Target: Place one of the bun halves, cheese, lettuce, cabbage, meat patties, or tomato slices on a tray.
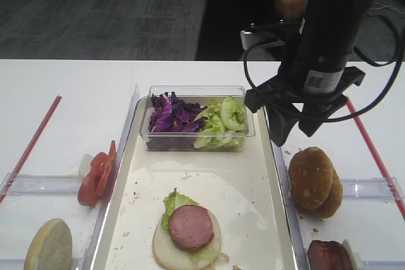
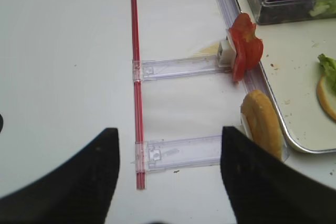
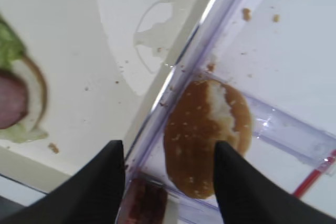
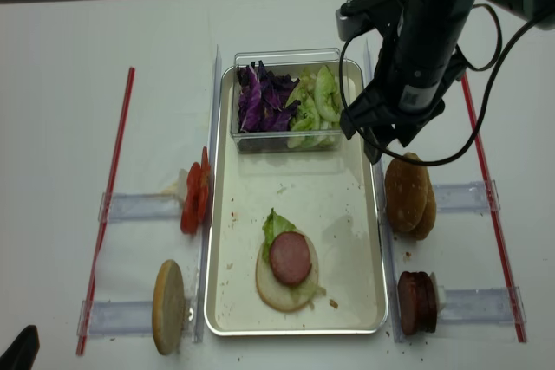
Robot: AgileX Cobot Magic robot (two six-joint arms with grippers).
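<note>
My right gripper point(image 1: 294, 132) point(image 4: 388, 152) hangs open and empty just above the golden speckled bun halves point(image 1: 311, 178) that lean in a clear holder right of the tray point(image 1: 253, 175). In the right wrist view those bun halves point(image 3: 202, 140) lie below, between my gripper's point(image 3: 168, 150) fingers. On the tray, a pale bun half point(image 1: 171, 251) carries lettuce point(image 1: 174, 202) and a meat patty point(image 1: 190, 227). My left gripper point(image 2: 168, 135) is open over the bare table left of the tray, near tomato slices point(image 2: 245, 48) and a pale bun half point(image 2: 261, 121).
A clear tub point(image 1: 196, 143) at the tray's far end holds purple cabbage point(image 1: 169, 115) and green lettuce point(image 1: 221, 121). More meat patties point(image 1: 329, 257) stand in a holder at the front right. Red rods point(image 1: 31, 143) point(image 1: 370, 150) and clear strips point(image 2: 178, 67) flank the tray.
</note>
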